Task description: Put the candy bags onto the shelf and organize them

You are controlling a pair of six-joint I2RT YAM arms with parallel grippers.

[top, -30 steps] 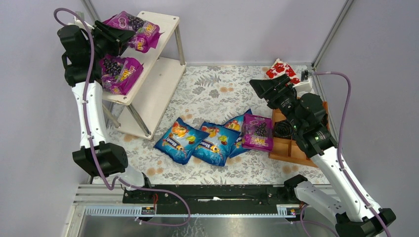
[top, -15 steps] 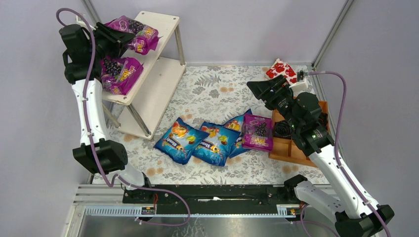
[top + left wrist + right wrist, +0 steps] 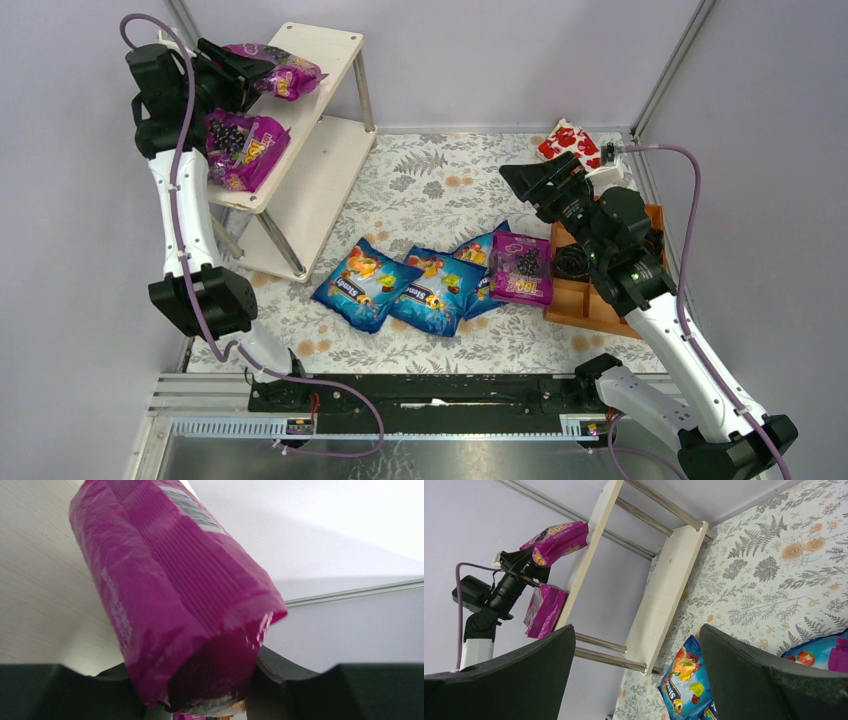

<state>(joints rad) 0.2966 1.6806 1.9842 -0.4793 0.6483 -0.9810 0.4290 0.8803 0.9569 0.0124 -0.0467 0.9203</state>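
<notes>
**Second grape bag going onto top tier; four bags pending**

Change over the last second: the left pincer [image 3: 243, 72] sinks slightly and shifts sideways. The glossy magenta-purple grape candy bag [image 3: 283, 74] it pinches by one end swings from face-up to nearly edge-on above the far part of the pale beige two-tier wooden shelf [image 3: 325, 45]. Left wrist view: bag [image 3: 170, 590] clamped between the fingers; contact with the top board not resolvable. Judgement: placement under way, release not yet done. Right pincer [image 3: 525, 178] edges slightly toward the shelf side; fingers spread, nothing between them.

Contents
- Top tier: one magenta grape bag [image 3: 240, 148] lying at the near end
- Lower tier [image 3: 320, 170]: bare
- Brown wooden compartment tray [image 3: 590, 300]: largely hidden by the right arm; one dark coiled item [image 3: 572, 262], identity unclear
- Floral-cloth desk [image 3: 440, 190]: three blue fruit-print candy bags [image 3: 365, 285] overlapping in a row, third magenta bag [image 3: 520, 268] at the tray's edge
</notes>
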